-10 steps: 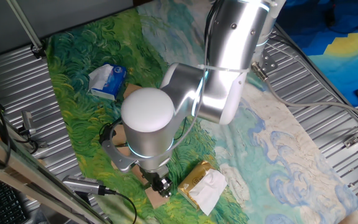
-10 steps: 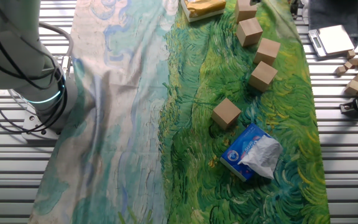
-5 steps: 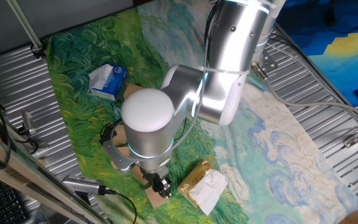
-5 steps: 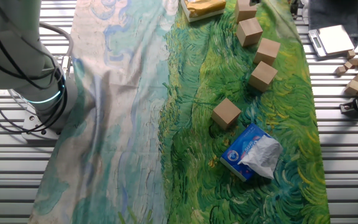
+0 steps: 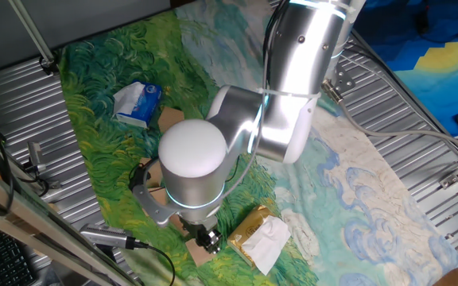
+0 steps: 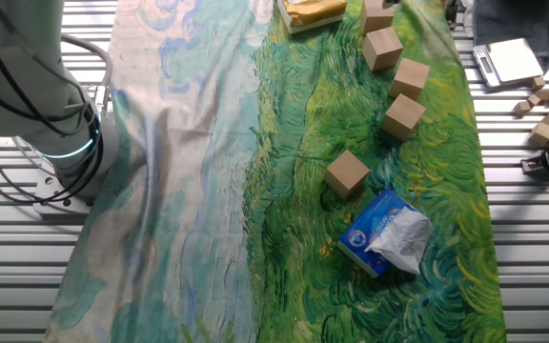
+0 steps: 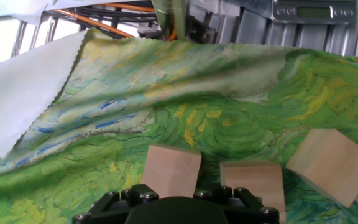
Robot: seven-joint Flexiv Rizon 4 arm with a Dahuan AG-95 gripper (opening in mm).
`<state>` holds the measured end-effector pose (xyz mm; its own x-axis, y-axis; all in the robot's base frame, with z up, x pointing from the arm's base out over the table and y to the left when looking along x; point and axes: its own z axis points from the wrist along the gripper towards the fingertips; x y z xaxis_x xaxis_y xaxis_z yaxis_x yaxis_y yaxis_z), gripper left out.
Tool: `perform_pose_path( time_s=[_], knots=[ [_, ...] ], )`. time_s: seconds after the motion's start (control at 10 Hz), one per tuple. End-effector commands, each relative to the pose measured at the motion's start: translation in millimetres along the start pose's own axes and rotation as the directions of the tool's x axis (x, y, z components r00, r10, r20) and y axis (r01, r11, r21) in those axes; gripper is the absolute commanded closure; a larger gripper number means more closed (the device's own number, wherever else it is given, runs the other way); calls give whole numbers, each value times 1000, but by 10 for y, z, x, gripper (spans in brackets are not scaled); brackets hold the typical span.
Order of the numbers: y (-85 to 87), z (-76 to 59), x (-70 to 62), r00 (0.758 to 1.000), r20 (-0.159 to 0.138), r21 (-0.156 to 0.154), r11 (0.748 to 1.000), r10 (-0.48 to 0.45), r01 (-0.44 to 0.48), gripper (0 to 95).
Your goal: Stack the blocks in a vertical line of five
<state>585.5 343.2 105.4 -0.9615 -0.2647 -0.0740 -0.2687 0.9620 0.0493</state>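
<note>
Nudged slightly right and lower than a second ago: arm (image 5: 191,159), its white-capped joint hanging over the near edge of the painted cloth (image 6: 208,143). No change among the wooden pieces since then.

Five tan blocks (image 6: 403,115) lying singly on the green part of the cloth, none stacked. Four in a loose row running toward the yellow packet (image 5: 259,236) with its white tissue. Fifth block (image 6: 348,173) apart from that row, just beside the blue-and-white packet (image 6: 386,232).

Gripper (image 5: 207,238) low over the cloth, just beside the yellow packet, fingers showing below the arm, about half open.

From the hand view, three cubes close ahead: two side by side with a narrow gap, and a tilted block (image 7: 330,165) to their right.
</note>
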Motion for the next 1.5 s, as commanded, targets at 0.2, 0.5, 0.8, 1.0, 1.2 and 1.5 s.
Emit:
perform_pose_path(
  time_s=[0.2, 0.5, 0.8, 1.0, 1.2, 1.5],
  knots=[
    [-11, -8, 27, 1000, -4, -19, 1000, -16, 16, 380],
    [-11, -8, 27, 1000, -4, -23, 999, -31, 31, 380],
    [-11, -8, 27, 999, -1, -34, 999, -39, 38, 380],
    [-11, -8, 27, 999, -17, -37, 998, -42, 42, 380],
    [-11, -8, 27, 999, -18, -38, 998, -41, 40, 380],
    [-21, 85, 15, 998, -19, -46, 997, -55, 54, 380]
  ],
)
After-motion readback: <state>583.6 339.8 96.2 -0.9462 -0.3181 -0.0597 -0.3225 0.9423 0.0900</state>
